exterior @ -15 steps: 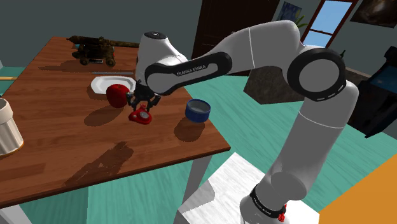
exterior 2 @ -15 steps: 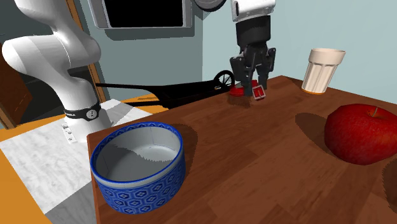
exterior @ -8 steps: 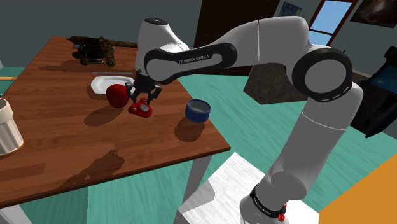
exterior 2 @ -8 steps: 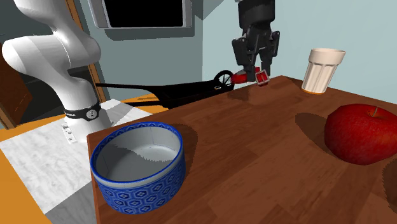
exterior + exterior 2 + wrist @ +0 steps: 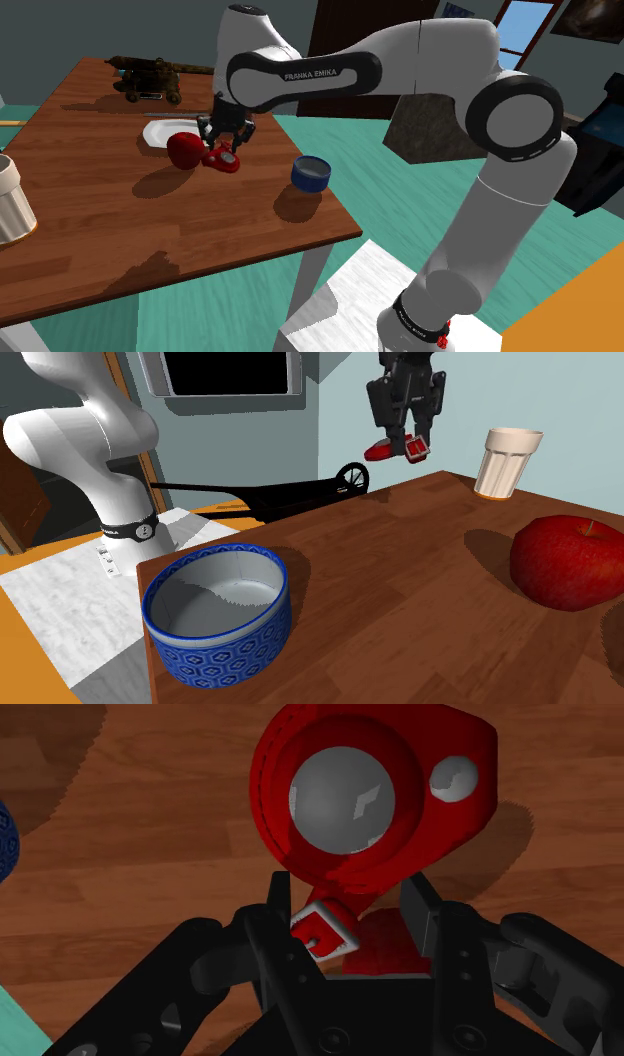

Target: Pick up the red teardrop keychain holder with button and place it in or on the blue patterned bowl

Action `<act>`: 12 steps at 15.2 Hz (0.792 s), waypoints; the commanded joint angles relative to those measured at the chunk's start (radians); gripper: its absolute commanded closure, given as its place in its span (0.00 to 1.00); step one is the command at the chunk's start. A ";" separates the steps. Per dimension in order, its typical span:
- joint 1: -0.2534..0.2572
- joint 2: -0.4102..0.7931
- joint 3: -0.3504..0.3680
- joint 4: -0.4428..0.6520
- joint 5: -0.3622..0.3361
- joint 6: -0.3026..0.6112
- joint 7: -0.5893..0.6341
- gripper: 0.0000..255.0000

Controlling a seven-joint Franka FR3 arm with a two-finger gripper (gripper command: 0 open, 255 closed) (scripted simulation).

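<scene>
Brown wood tabletop [image 5: 100, 210] underneath, hand [image 5: 408, 436] clamped on red keychain holder [image 5: 370, 794] up in the air, blue patterned bowl [image 5: 310, 180] off toward the stand-side edge.

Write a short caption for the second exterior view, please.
Black gripper holds the red keychain holder above the wooden table; blue patterned bowl in foreground.

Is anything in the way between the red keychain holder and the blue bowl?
Nothing visible. The claw holds the red keychain holder above the table; bare wood lies between it and the blue patterned bowl. The apple sits aside.
</scene>
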 commanded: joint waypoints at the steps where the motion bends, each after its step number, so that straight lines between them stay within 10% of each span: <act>1: -0.014 -0.025 -0.008 -0.016 0.016 -0.004 -0.028 1.00; 12: -0.135 -0.233 -0.141 -0.243 0.141 0.041 -0.330 1.00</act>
